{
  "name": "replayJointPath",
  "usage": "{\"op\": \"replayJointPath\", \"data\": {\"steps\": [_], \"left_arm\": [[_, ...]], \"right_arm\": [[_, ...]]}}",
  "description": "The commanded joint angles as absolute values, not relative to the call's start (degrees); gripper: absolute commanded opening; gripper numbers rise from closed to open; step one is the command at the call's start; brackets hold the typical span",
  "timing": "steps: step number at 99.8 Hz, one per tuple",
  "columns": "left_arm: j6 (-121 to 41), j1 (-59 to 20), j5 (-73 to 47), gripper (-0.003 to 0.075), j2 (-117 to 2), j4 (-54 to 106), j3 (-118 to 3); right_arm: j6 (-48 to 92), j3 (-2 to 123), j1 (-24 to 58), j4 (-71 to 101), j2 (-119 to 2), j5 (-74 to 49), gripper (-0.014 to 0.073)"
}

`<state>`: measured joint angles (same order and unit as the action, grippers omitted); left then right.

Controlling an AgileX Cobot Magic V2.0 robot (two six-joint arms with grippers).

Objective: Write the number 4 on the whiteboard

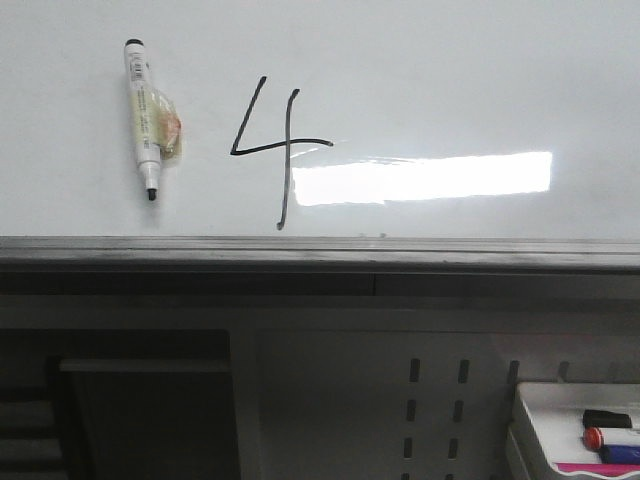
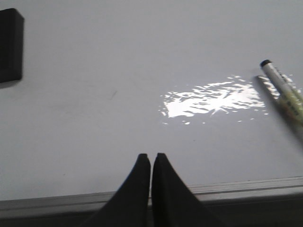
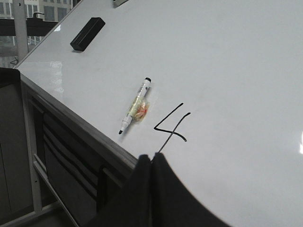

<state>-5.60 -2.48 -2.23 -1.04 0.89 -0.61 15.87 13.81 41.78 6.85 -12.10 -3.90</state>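
Front view: number 4 (image 1: pixel 275 150) in thin black strokes, open top, long stem, on the whiteboard (image 1: pixel 450 70) above its grey rim; a marker (image 1: pixel 143 118) sticks to the board left of it; no claw visible. A tray (image 1: pixel 535 425) of markers sits lower right.

Left wrist view: left gripper (image 2: pixel 151 158) clenched, empty, over bare board near the rim; the digit is out of frame; a black eraser (image 2: pixel 10 45) shows.

Right wrist view: right gripper (image 3: pixel 151 157) clenched, empty, the digit just beyond its tips.
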Motion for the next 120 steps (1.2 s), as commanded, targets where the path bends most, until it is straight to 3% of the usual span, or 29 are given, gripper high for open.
{"op": "replayJointPath", "data": {"steps": [1,19,46,120], "left_arm": [[-4.6,0.5,1.6,-0.002,0.7,-0.9,-0.6],[-3.9,3.6,0.0,-0.002,1.8,-2.5,2.2],[0.5,3.6,-16.7,-0.002,1.8,-2.6,2.2],[0.5,3.6,-16.3,-0.002,1.8,-2.6,2.2]], "right_arm": [[16.2,15.3,41.3,6.5,-12.5,0.7,-0.0064],[16.2,15.3,41.3,6.5,-12.5,0.7,-0.0064],[16.2,15.3,41.3,6.5,-12.5,0.7,-0.0064],[16.2,15.3,41.3,6.5,-12.5,0.7,-0.0064]]}}
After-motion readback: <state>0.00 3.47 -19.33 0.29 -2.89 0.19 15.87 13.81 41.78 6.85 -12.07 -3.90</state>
